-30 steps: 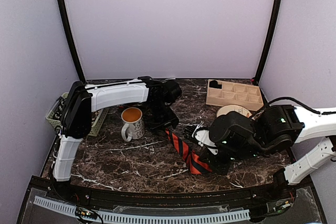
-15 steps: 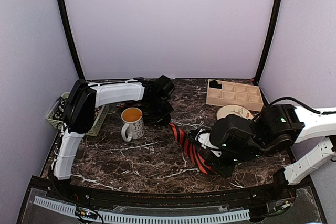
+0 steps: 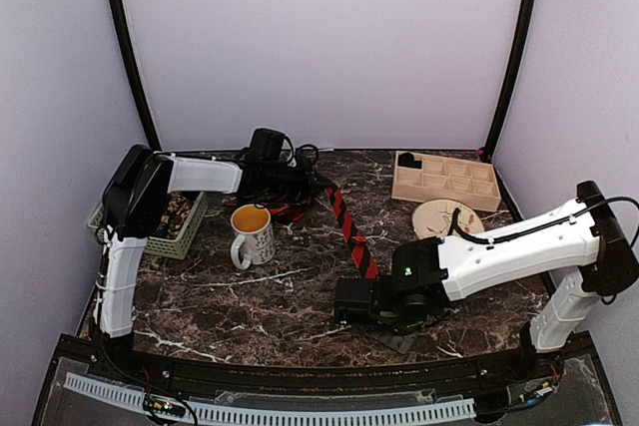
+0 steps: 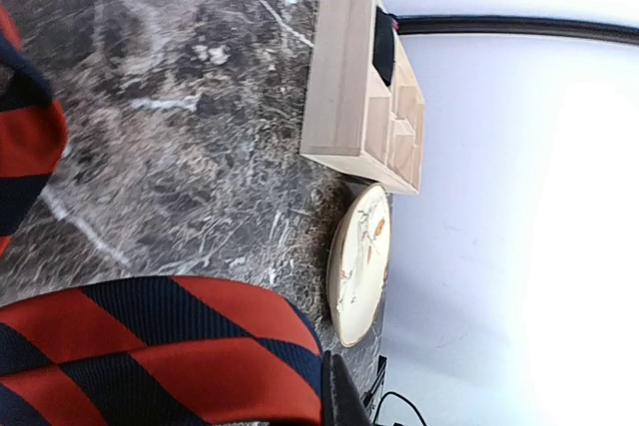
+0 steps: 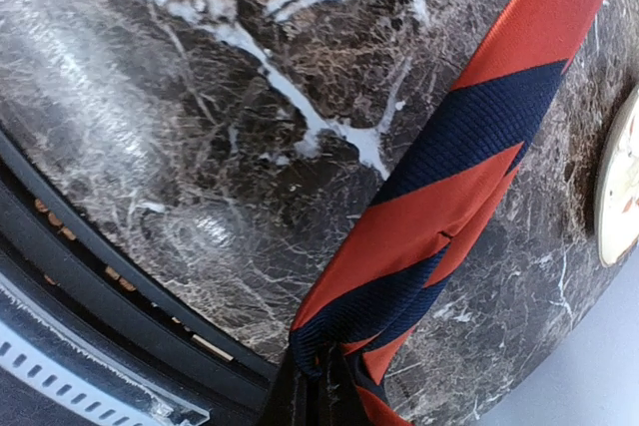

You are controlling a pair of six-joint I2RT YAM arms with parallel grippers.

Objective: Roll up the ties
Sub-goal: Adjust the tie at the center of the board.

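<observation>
My left fingers (image 3: 305,185) are pressed tight on one end of the red-and-dark striped tie (image 3: 349,231), at the back of the worktop (image 3: 250,296). My right fingers (image 5: 288,401) pinch the other end, down near the front edge. The tie runs in a long straight line between my two hands — I think most of it is lifted a little off the worktop.

To roll it well, I should first make sure the tie has no twist in it and lay it down flat. Then one hand can hold its end steady while the other turns its end over and over in small, snug turns. The edges should line up each time, or the roll will go crooked. The mug (image 3: 252,233) sits close to my left arm — I must not bump it.
</observation>
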